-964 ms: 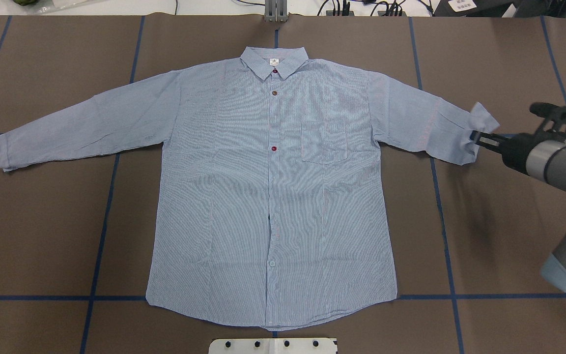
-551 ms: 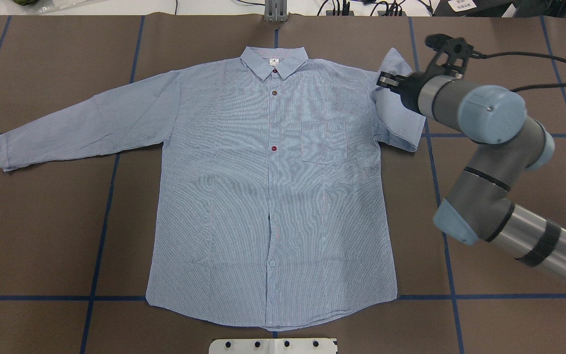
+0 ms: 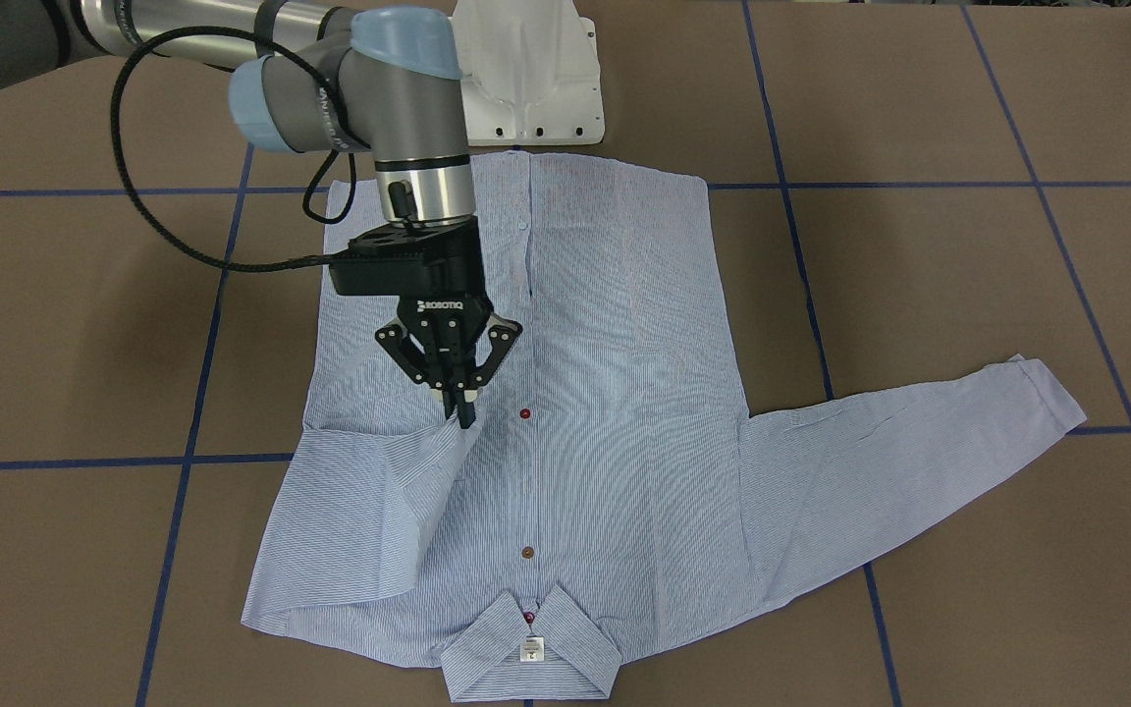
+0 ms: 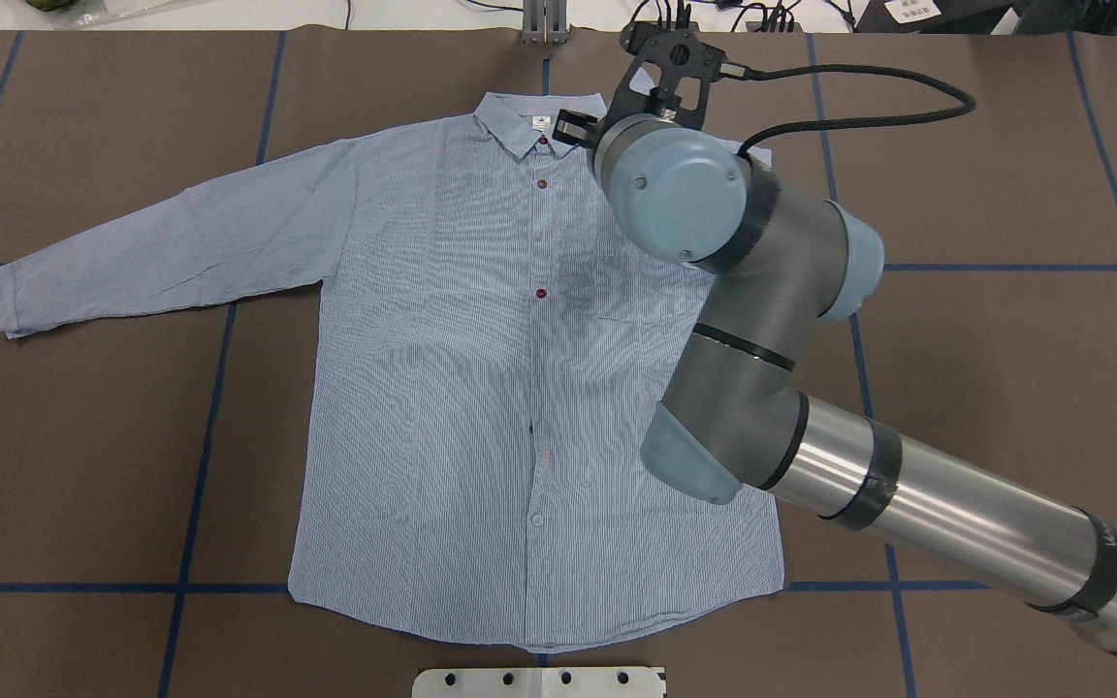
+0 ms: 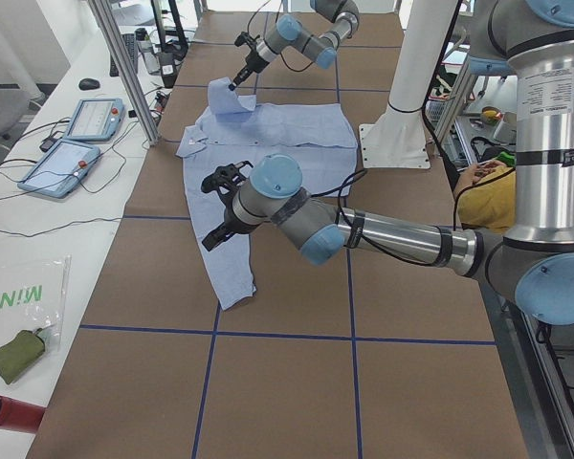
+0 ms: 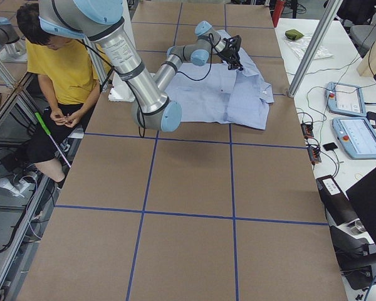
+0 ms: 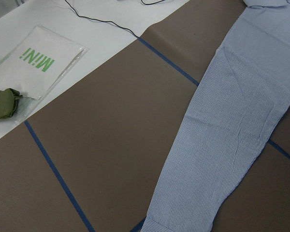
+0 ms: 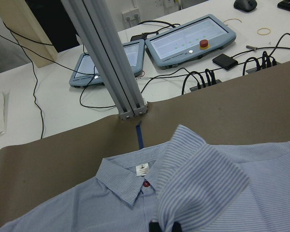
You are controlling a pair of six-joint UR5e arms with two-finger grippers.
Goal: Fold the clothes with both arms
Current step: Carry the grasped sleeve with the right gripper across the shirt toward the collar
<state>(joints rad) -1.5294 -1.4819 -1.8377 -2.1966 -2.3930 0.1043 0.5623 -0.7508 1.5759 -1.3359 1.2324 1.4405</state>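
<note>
Shirt point(image 3: 624, 393) is lying front up on the brown counter point(image 3: 919, 295), collar point(image 3: 531, 658) pointing away from the robot and hem lying just beside the white pedestal point(image 3: 526, 69). The right claw point(image 3: 459, 410) is pointing down at a slant over the chest, jaws clenched on the cuff of the sleeve on the robot's right. That sleeve point(image 3: 369, 511) is folding inward from its shoulder, with fabric rising in a loose tent to the fingertips, just beside the button line and near a red button point(image 3: 524, 413). In the right wrist view the cuff point(image 8: 203, 179) is standing up wide above the black fingertips point(image 8: 156, 226), with the neck label point(image 8: 142, 169) showing behind it. The overhead view is hiding this claw under the arm's own wrist.

The other sleeve point(image 3: 919, 442) is stretching out flat toward the robot's left. The left claw point(image 5: 218, 203) is showing only in the side view, hovering over that sleeve; its jaws are open.
</note>
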